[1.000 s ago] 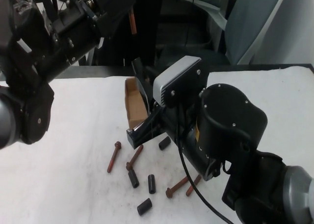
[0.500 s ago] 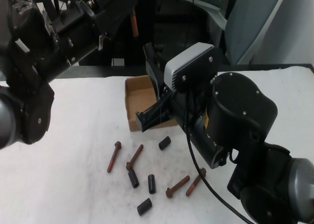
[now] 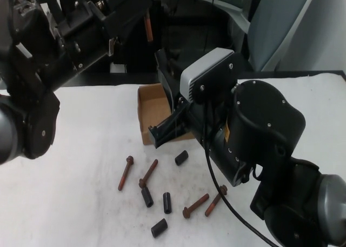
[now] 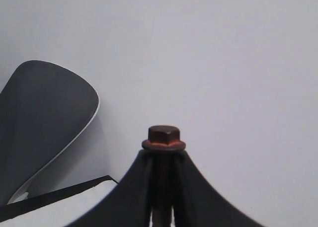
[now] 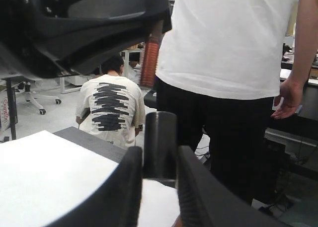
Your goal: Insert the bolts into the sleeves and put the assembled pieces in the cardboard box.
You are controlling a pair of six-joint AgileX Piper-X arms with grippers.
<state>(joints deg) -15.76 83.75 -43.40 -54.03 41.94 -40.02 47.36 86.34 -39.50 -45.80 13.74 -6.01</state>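
Note:
My left gripper [image 4: 163, 155] is shut on a rusty bolt [image 4: 164, 137], whose hex head sticks out past the fingertips. In the high view that bolt [image 3: 147, 28] hangs high at the back, above the bench. My right gripper [image 5: 159, 160] is shut on a black sleeve [image 5: 160, 137] held upright. In the high view this sleeve [image 3: 162, 64] is raised over the cardboard box [image 3: 147, 116], a little below and right of the bolt. The right wrist view also shows the bolt [image 5: 149, 63] farther off, under the left arm. The box looks empty where it shows.
Loose on the white bench in front of the box lie several bolts [image 3: 125, 173] [image 3: 148, 173] [image 3: 195, 205] and several black sleeves [image 3: 181, 158] [image 3: 147, 197] [image 3: 159, 227]. The right arm's body [image 3: 254, 144] covers the bench's right middle. A person [image 5: 233, 53] stands behind the bench.
The right arm shifted a little to the right and back, already raised at the box, carrying the sleeve, then nearly stopped. The left arm with the bolt barely shifted.

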